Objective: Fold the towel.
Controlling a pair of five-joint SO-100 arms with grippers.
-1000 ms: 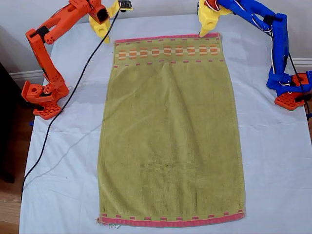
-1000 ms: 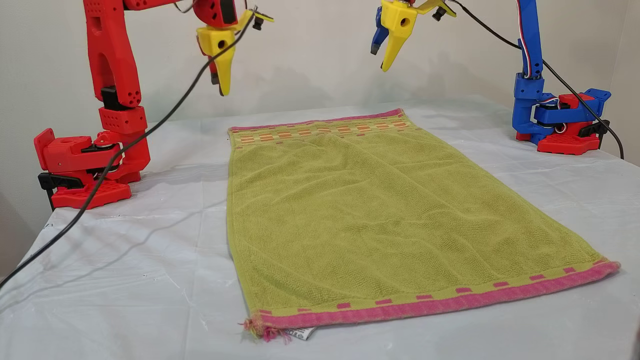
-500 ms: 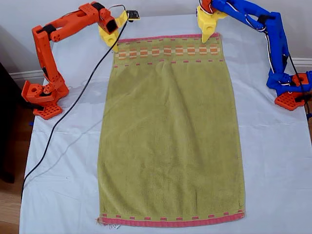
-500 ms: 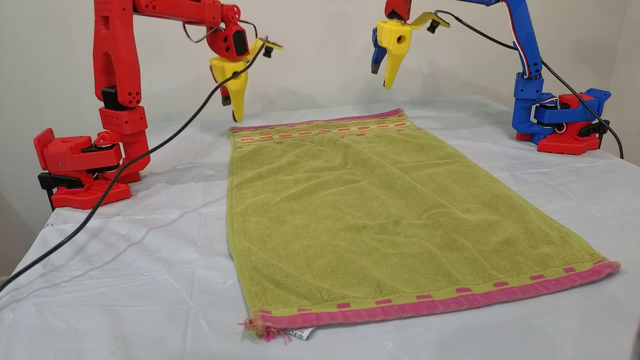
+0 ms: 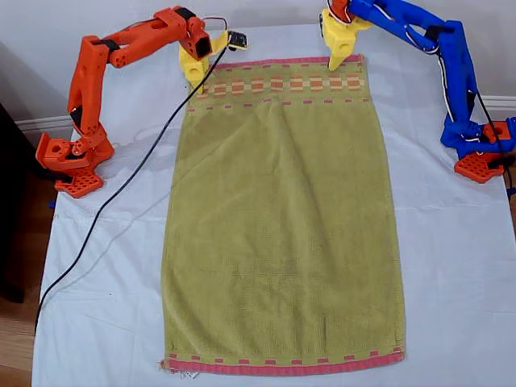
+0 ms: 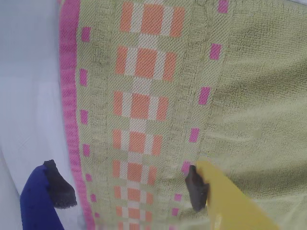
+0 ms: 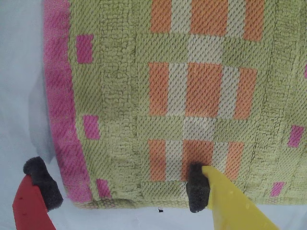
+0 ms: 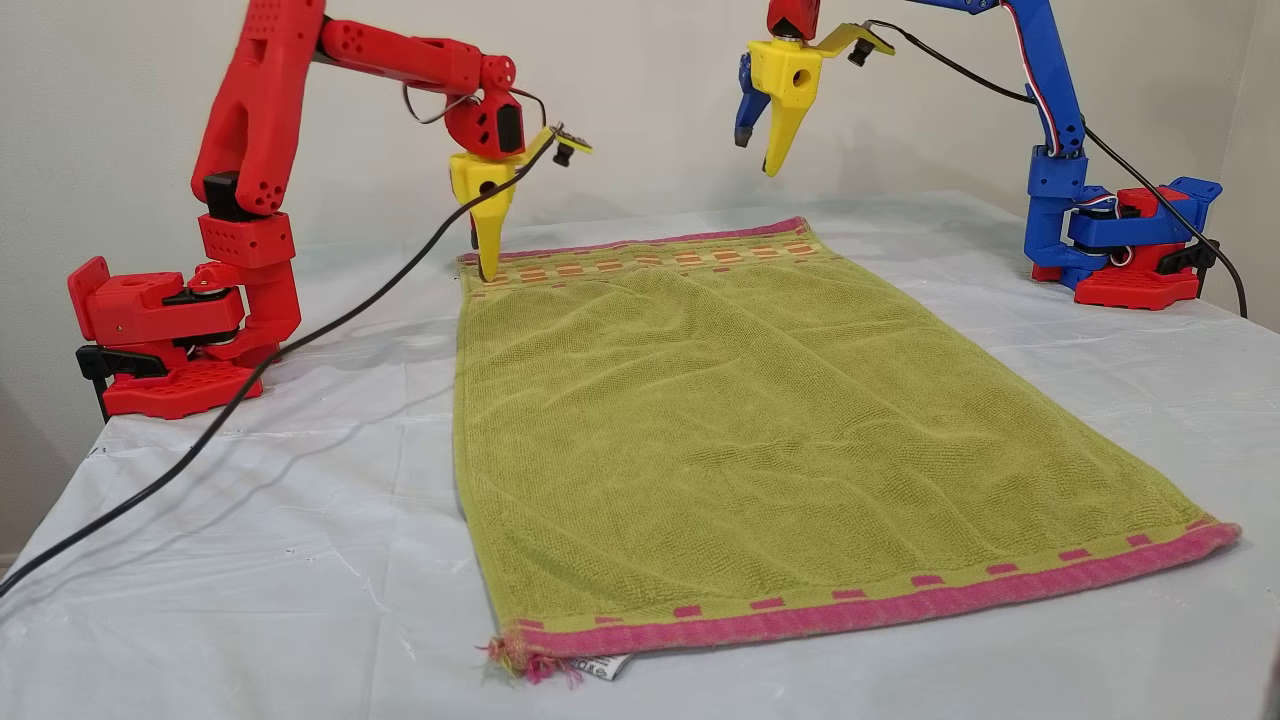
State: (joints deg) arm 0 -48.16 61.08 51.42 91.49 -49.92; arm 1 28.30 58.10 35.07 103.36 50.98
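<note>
Now, my second gripper (image 7: 120,184) is wide open and holding nothing. One pad is over the table sheet (image 7: 19,96) just outside the pink hem and the other is over the orange checks, so the jaws straddle a corner of the towel (image 5: 282,226). In the other view its yellow tip is right down at the cloth, though I can't tell if it's actually touching.

My first gripper (image 6: 127,189) is open too, and empty. It spans hem and check band at the other end of that same hem, but it hangs well above the fabric.

The towel lies flat and fully spread down the middle of the tabletop, with the check band toward the back edge by the wall and the plain pink hem at the front edge. No fold is made yet, so I reckon this is the grab for the first one.

To do it well, I should bring my first gripper down to match my second. The outer pad wants to slide under the hem, not land on top of it. Then I pinch both corners at the same depth and lift together so the edge rises level. The risk is catching the table sheet along with the terry.
</note>
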